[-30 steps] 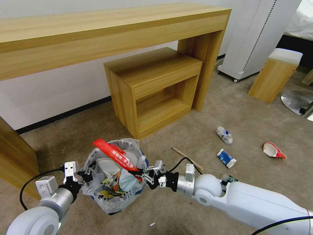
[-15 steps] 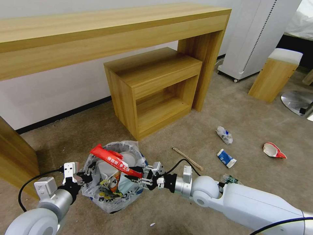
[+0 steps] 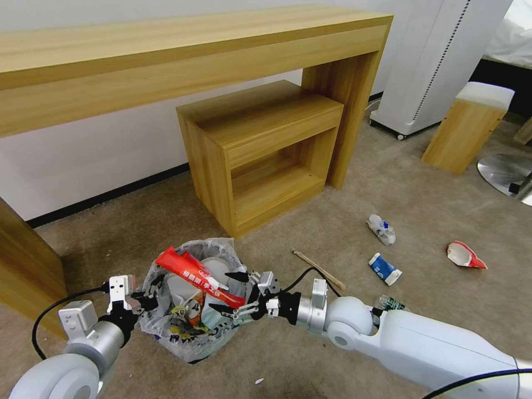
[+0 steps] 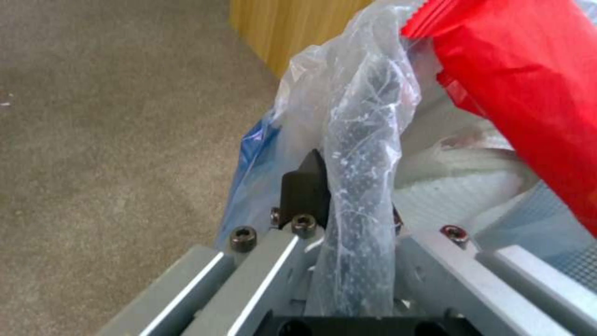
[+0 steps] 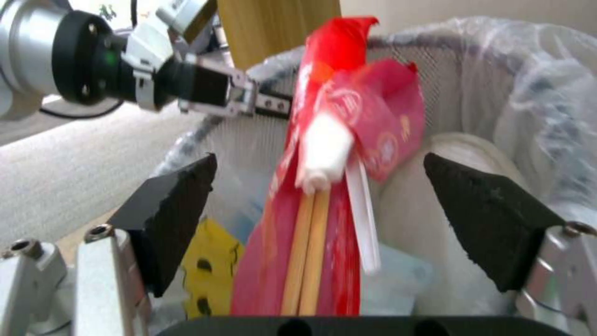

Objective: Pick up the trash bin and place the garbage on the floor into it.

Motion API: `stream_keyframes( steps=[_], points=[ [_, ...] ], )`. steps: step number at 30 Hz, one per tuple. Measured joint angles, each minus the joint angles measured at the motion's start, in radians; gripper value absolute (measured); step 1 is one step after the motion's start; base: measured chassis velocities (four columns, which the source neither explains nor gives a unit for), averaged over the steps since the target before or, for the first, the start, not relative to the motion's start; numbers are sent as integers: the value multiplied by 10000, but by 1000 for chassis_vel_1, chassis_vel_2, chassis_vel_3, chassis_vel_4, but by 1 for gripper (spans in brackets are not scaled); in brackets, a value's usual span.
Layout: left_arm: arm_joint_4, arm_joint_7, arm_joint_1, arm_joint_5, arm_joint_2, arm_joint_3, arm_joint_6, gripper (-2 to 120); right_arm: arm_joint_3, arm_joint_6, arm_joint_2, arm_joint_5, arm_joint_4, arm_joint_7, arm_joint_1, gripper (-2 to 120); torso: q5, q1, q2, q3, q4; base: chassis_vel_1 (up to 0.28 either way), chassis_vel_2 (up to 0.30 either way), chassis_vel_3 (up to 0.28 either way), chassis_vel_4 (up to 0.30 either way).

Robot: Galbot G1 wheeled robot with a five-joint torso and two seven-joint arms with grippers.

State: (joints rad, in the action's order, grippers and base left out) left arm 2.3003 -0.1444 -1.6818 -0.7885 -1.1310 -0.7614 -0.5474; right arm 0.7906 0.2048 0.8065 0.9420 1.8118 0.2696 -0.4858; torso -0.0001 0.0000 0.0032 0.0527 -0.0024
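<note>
The left gripper is clamped on the bag-lined rim of the trash bin, one finger outside the rim and the plastic bunched between the jaws, apparently so the bin is carried clear of the floor and its mouth kept facing the other arm. The right gripper sits at the opposite side of the rim with its fingers spread wide and nothing pinched between them. The red wrapper lies slanted across the top of the heap, one end poking up over the rim; in the right wrist view wooden sticks and a white piece show inside it between the parted pads. The wrapper seems to be resting on the heap, not settled in, because the bin is already crowded with pale crumpled litter.

Farther out on the beige carpet more garbage waits, well apart from the bin: a wooden stick, a blue and white crushed carton, a crumpled white piece and a red and white scrap. Beyond stands a wooden desk with a low cabinet under it.
</note>
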Motion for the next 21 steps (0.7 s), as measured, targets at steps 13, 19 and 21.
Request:
stream_keyframes(
  steps=[13, 19, 21],
  points=[
    [-733, -790, 134, -1028, 242, -49, -413, 1, -46, -172, 162, 138, 245, -284, 63, 88, -1, 0, 0, 0, 0, 0, 0, 0, 0],
    [-821, -934, 141, -1173, 294, -12, -478, 1, -166, -140, 189, 262, 309, -287, 87, 86, -1, 0, 0, 0, 0, 0, 0, 0, 0],
    [-703, -993, 86, -1262, 254, -8, -521, 1, -165, -133, 243, 342, 331, -286, 141, 86, 0, 0, 0, 0, 0, 0, 0, 0, 0]
  ],
)
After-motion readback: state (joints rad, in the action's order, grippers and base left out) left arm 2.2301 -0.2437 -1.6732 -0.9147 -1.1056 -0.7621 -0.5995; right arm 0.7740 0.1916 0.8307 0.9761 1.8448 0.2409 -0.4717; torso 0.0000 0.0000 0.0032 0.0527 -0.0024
